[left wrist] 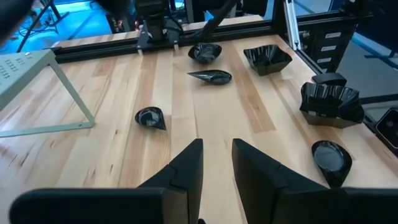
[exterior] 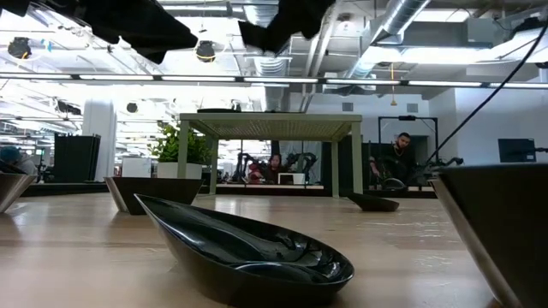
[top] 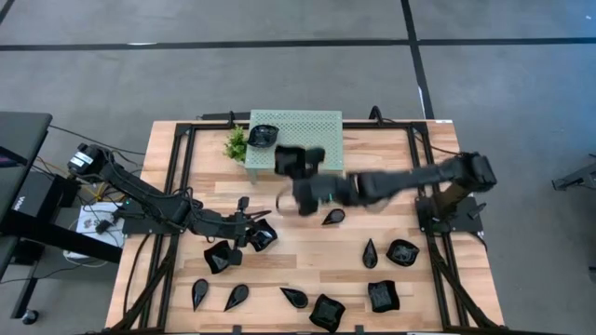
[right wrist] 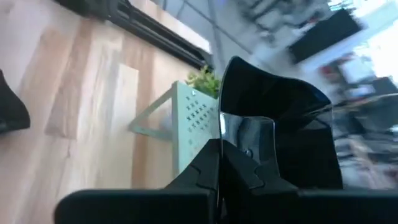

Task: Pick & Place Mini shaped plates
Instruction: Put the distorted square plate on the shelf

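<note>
Above the table's middle, the right gripper (right wrist: 219, 163) is clenched on the rim of a square wavy-edged black plate (right wrist: 280, 134), lifted near the mint-green stand (top: 296, 133). One roundish plate (top: 263, 136) already sits on that stand, beside a small plant (top: 237, 142). The left gripper (left wrist: 216, 163) hangs well above the wood, fingers parted, empty. The other plates lie scattered along the near side — a leaf-shaped one (left wrist: 210, 76) among them. No writing is legible.
</note>
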